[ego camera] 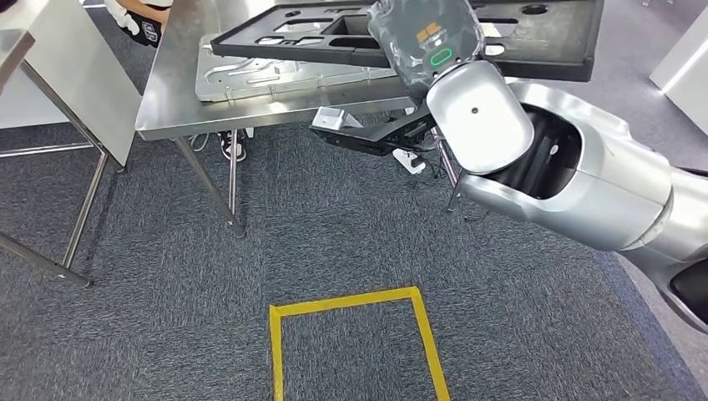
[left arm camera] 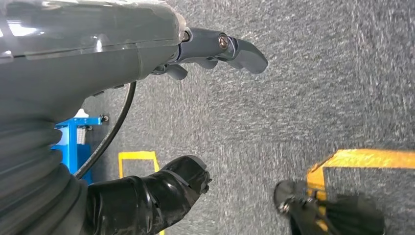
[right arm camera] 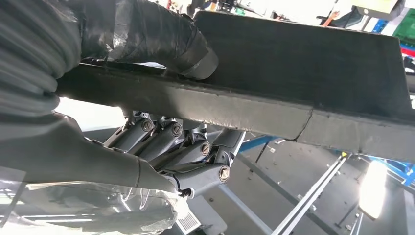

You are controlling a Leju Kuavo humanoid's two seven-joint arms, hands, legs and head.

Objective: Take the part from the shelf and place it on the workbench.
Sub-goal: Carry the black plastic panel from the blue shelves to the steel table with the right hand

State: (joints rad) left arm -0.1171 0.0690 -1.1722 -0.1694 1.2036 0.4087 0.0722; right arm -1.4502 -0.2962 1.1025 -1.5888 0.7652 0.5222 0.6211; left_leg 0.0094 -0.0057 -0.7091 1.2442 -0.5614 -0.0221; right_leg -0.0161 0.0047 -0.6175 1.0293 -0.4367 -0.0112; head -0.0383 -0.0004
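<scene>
Right hand clamps the black part, fingers above, thumb beneath, over the workbench at 12 o'clock. Left hand holds nothing, fingers apart.

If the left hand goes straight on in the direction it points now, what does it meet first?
Most likely the grey carpet floor. The left hand hangs with its fingers pointing down at it, holding nothing, and nothing lies between. Depth is unclear, so this is a judgement.
</scene>
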